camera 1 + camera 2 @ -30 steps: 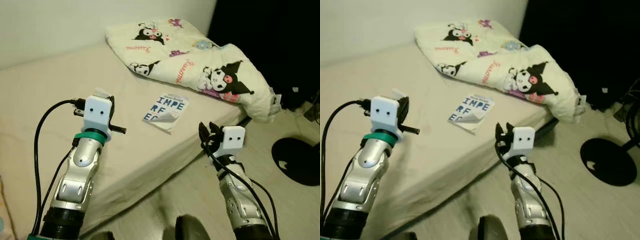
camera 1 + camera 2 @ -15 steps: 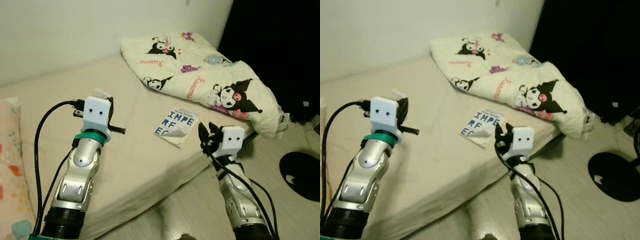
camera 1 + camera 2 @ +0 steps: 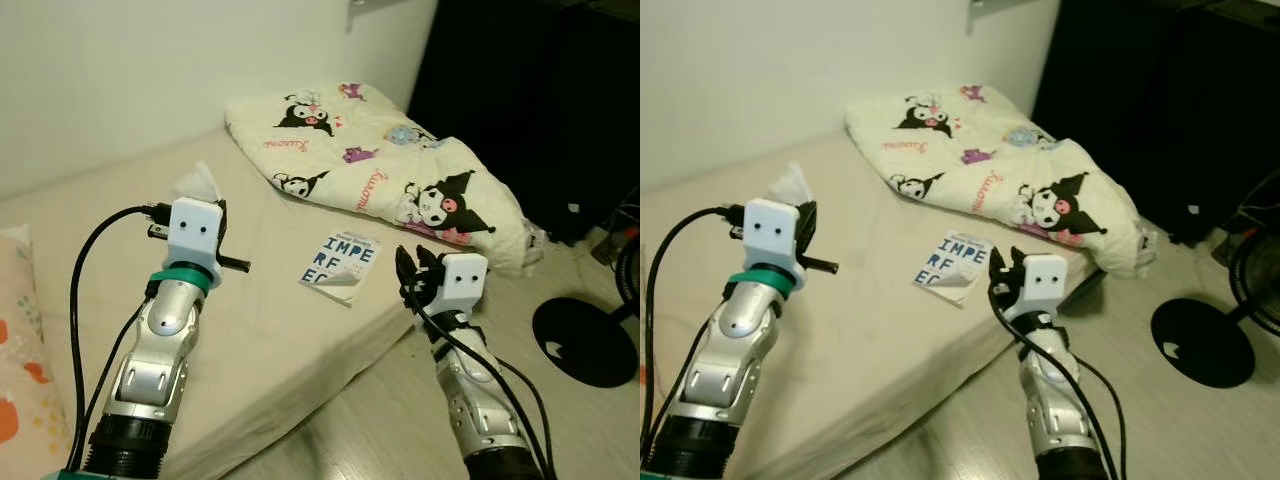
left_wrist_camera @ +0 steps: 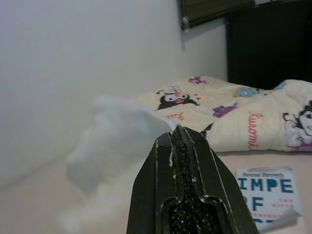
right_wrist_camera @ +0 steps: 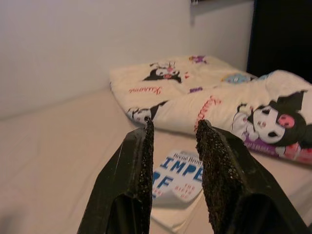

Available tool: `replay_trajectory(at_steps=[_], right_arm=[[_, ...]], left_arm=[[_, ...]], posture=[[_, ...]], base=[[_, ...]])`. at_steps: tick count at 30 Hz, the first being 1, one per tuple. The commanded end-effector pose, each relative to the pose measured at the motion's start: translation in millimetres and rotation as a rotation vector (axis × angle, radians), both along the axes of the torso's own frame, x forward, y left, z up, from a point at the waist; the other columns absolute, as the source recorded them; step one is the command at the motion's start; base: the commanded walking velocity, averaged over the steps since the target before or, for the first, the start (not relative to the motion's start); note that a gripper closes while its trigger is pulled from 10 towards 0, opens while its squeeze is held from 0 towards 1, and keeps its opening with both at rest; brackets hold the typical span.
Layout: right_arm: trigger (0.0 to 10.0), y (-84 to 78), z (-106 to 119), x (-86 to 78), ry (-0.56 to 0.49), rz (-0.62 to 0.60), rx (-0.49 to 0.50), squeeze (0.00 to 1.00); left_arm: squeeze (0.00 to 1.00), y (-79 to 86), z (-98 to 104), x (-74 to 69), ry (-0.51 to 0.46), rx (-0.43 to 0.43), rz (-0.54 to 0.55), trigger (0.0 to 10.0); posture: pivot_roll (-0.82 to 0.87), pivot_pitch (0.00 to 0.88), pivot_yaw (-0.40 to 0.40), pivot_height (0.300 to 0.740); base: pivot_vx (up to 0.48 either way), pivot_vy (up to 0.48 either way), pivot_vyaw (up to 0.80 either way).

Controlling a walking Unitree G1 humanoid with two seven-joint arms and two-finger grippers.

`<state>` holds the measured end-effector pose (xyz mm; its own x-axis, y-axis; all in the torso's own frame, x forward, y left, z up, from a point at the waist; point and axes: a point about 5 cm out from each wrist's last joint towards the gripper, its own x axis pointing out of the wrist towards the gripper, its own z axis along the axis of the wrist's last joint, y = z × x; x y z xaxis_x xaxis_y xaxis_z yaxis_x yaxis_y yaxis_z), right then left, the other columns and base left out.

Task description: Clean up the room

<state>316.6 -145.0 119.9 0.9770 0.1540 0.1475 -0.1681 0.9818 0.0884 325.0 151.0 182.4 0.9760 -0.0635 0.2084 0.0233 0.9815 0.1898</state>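
Note:
My left gripper (image 4: 175,132) is raised over the beige bed (image 3: 270,330) and is shut on a crumpled white tissue (image 4: 114,141), which sticks out behind the wrist (image 3: 195,181). My right gripper (image 5: 174,127) hovers open near the bed's front edge with nothing between its fingers. It points at a white book with blue letters (image 3: 342,262), whose cover corner curls up. The book lies flat on the mattress just beyond the right gripper (image 3: 412,270).
A folded cream blanket with cartoon prints (image 3: 380,170) lies at the back right of the bed. A patterned pillow (image 3: 20,350) sits at the left edge. On the floor to the right stands a black round fan base (image 3: 585,342), with dark furniture behind it.
The camera has shifted, so the bed, book and blanket sit differently in the picture. Both arms have moved up, and the tissue stays in the left gripper.

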Motion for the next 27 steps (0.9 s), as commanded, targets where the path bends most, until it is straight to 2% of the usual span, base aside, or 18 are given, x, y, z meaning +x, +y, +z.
replay_trajectory(at_steps=[1, 6, 14, 27], right_arm=[[10.0, 3.7, -8.0, -3.0, 0.024, 0.018, -0.003, 0.00], [10.0, 11.2, -9.7, -3.4, 0.028, 0.040, -0.002, 0.00], [10.0, 11.3, -9.6, -2.5, 0.027, 0.046, -0.003, 0.00], [10.0, 11.3, -10.4, -2.7, 0.026, 0.043, -0.001, 0.00]], left_arm=[[0.00, -0.7, -10.8, -2.3, 0.030, 0.005, 0.002, 10.0], [0.00, -2.5, -13.7, -3.3, 0.035, 0.005, 0.000, 10.0], [0.00, -7.9, -14.8, -5.2, 0.023, 0.035, -0.042, 10.0], [0.00, -8.2, -15.9, -4.6, 0.026, 0.031, -0.014, 10.0]], posture=[[-0.04, 0.020, 0.053, 0.740], [-0.04, 0.017, 0.050, 0.740], [-0.04, 0.017, 0.050, 0.740], [-0.03, 0.020, 0.049, 0.740]], base=[[0.000, 0.000, 0.00], [0.000, 0.000, 0.00], [0.000, 0.000, 0.00], [0.000, -0.357, 0.00]])
